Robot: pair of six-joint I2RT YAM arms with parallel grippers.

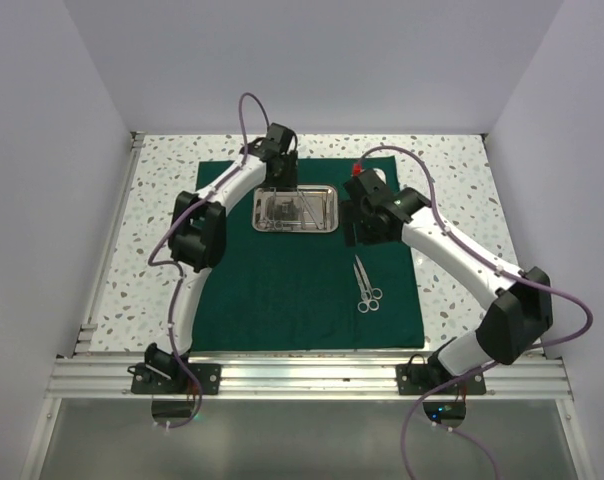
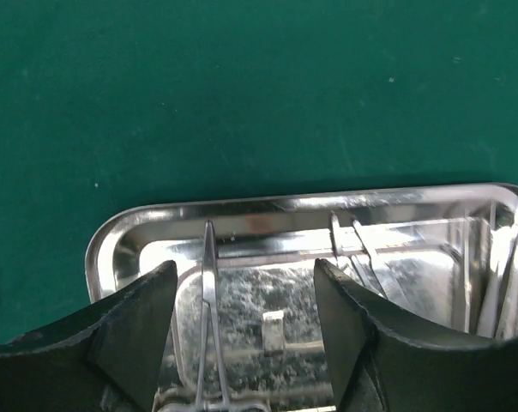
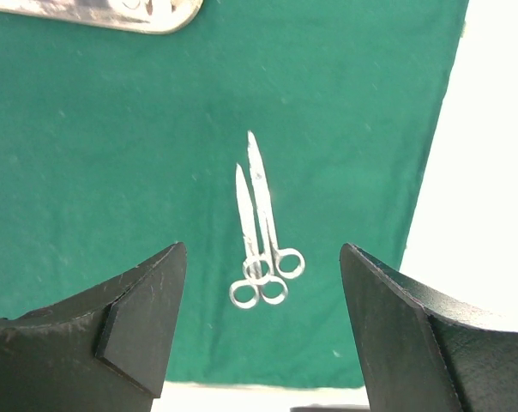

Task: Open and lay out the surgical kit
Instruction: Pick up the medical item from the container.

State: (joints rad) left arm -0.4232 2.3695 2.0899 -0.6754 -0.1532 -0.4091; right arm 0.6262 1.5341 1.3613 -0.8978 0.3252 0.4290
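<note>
The dark green cloth [image 1: 282, 300] lies spread flat on the table. The steel tray [image 1: 332, 212] sits on its far middle part. My left gripper [image 1: 280, 190] hangs over the tray's left half, open and empty. In the left wrist view the left gripper [image 2: 246, 287] straddles a slim silver instrument [image 2: 209, 300] lying in the tray [image 2: 242, 206], with more instruments [image 2: 355, 249] at the right. Two pairs of scissors [image 1: 367, 285] lie side by side on the cloth. My right gripper [image 1: 354, 238] is open above the cloth; in its wrist view the right gripper [image 3: 263, 251] frames the scissors [image 3: 261, 232] from above.
The speckled tabletop [image 1: 452, 170] surrounds the cloth. An aluminium rail [image 1: 312, 375] runs along the near edge and another [image 1: 112, 230] along the left side. White walls enclose the table. The tray's corner [image 3: 113, 13] shows at the top of the right wrist view.
</note>
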